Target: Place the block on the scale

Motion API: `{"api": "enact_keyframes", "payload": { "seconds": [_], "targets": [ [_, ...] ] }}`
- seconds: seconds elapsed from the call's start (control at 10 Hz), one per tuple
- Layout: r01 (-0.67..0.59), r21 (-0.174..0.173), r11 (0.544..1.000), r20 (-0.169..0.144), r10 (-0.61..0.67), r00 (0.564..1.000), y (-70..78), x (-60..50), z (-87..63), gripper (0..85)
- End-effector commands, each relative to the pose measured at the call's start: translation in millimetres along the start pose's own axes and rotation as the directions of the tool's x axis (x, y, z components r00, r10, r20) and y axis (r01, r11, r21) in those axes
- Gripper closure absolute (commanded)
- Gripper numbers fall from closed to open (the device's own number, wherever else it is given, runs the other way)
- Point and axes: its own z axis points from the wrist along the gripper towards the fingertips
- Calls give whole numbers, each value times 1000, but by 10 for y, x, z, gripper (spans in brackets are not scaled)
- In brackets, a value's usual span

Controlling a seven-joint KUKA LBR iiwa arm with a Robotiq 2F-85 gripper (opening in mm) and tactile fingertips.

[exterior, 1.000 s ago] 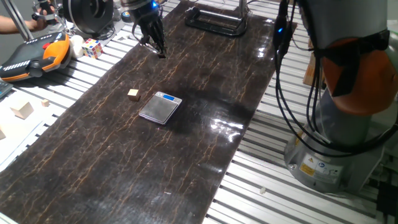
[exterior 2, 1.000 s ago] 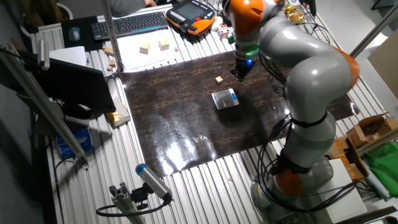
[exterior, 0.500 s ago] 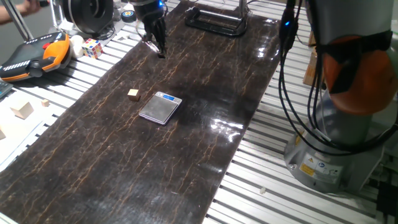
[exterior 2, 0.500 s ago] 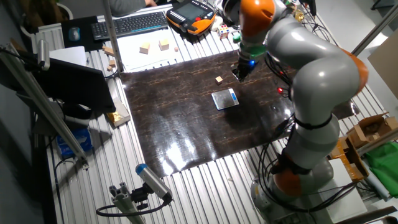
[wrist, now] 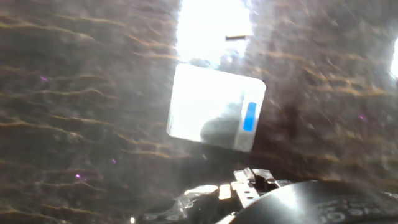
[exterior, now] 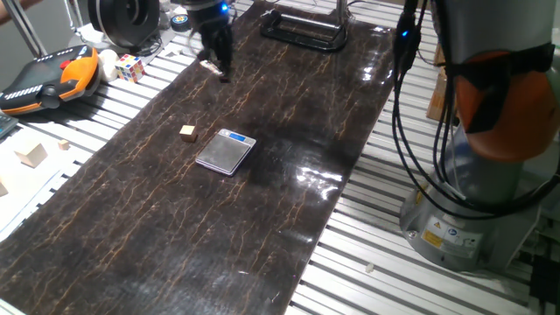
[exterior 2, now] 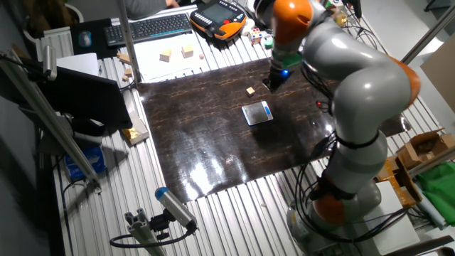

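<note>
1. block [exterior: 187, 132]: tiny tan wood cube, sitting on dark glossy veined mat [exterior: 131, 227], just beside scale [exterior: 226, 151], not touching.
2. scale: thin flat silver-grey rect. w/ rounded corners and blue display strip at one end; hand view is showing it [wrist: 214, 109] blurred under glare.
3. gripper [exterior: 216, 61] is hanging over far end of mat, well apart from block and scale; fingers dark, open/closed – can't tell.
4. mat is lying on ribbed aluminium table [exterior: 367, 236]; wide bare mat around scale on near side.
5. off-mat: rubik's cube [exterior: 130, 67], orange pendant [exterior: 48, 79], pale wood blocks [exterior: 33, 155].
</note>
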Motion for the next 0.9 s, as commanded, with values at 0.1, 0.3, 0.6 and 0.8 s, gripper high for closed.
{"api": "enact_keyframes", "payload": {
  "seconds": [0.1,0.3,0.6,0.8],
  "targets": [
    [-4,0,1000,-1,4,1000,45,-364,101,733],
    [11,11,1000,18,-11,1000,66,-731,319,647],
    [11,11,1000,49,-12,999,59,-1104,603,433],
    [16,14,1000,71,-17,997,33,-1254,763,350]
  ]
}}
